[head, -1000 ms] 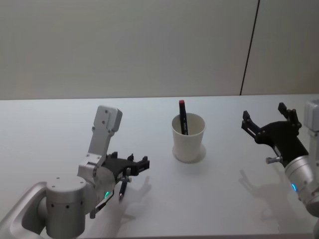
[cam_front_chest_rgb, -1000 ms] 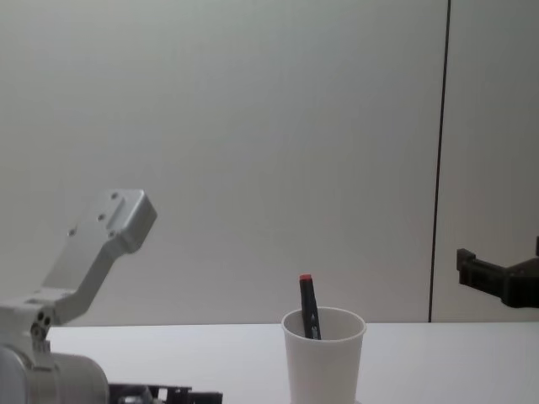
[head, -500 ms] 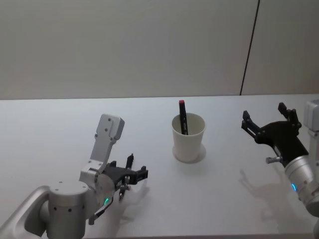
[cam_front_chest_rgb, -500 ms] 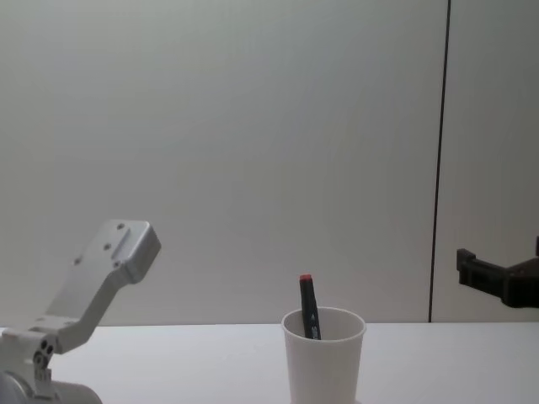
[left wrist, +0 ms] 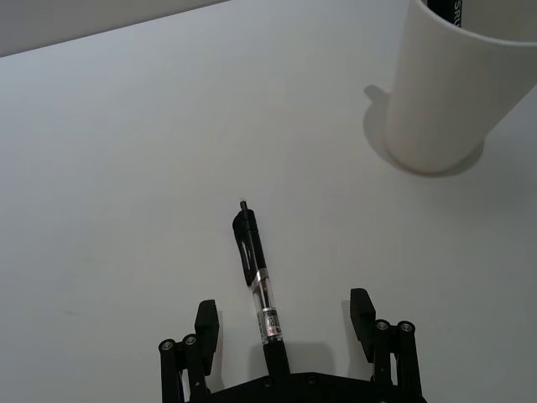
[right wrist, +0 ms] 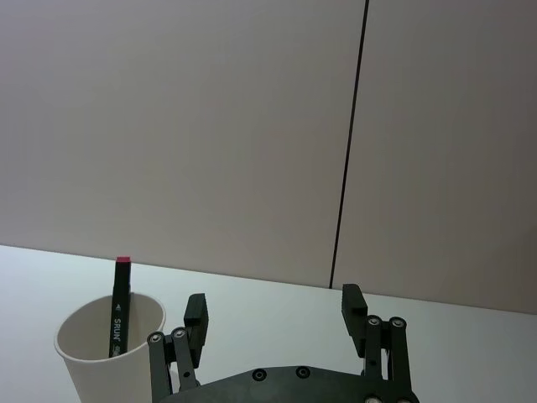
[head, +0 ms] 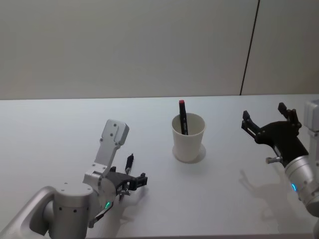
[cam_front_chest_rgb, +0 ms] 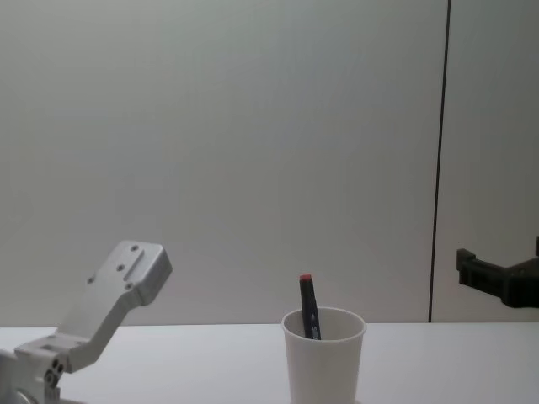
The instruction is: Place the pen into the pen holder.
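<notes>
1. The pen is seen lying flat on the white table. It is slim, with a black upper part carrying a clip, a clear barrel section with a small printed label, and a dark lower part.
2. The pen is also seen in the head view, apart from the pen holder, to the robot's left of it and nearer the robot.
3. The left gripper is held low over the table with its fingers spread wide. The pen lies between them and is touched by neither.
4. The pen holder is a plain white paper cup with a rolled rim, standing upright on the table.
5. A black marker with a red cap is seen leaning inside the cup, its top above the rim.
6. The right gripper is held above the table at the right, well apart from the cup, with its fingers spread.
</notes>
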Controlling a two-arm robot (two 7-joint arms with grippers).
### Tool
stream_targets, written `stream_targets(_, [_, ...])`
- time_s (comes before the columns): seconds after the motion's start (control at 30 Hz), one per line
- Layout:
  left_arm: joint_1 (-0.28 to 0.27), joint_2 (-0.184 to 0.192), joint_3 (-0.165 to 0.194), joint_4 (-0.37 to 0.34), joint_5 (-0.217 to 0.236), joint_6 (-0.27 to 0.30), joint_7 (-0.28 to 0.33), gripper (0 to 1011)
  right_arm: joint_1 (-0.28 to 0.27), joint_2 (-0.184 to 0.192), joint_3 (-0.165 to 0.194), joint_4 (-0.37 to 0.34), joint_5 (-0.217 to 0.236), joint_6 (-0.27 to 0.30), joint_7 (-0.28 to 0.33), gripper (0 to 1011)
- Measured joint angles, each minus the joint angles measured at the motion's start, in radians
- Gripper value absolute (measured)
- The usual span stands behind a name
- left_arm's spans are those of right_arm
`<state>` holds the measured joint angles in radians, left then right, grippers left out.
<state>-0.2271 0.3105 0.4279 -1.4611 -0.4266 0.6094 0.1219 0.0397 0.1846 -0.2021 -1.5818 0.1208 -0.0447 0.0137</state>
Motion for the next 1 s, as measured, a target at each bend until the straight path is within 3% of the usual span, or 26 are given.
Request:
stream_targets(0.5, [-0.003,-0.009,0.000,0.031,0.030,0.011,-0.005,1003,0.000,0.000,0.000,0.000,0.000,0.000,0.000,1002])
stream_targets(1.0, [0.008,-0.011,-0.009,0.041,0.029,-0.015,0.002,589,0.000,0.000,0.000,0.000,0.000,0.000,0.000,1001])
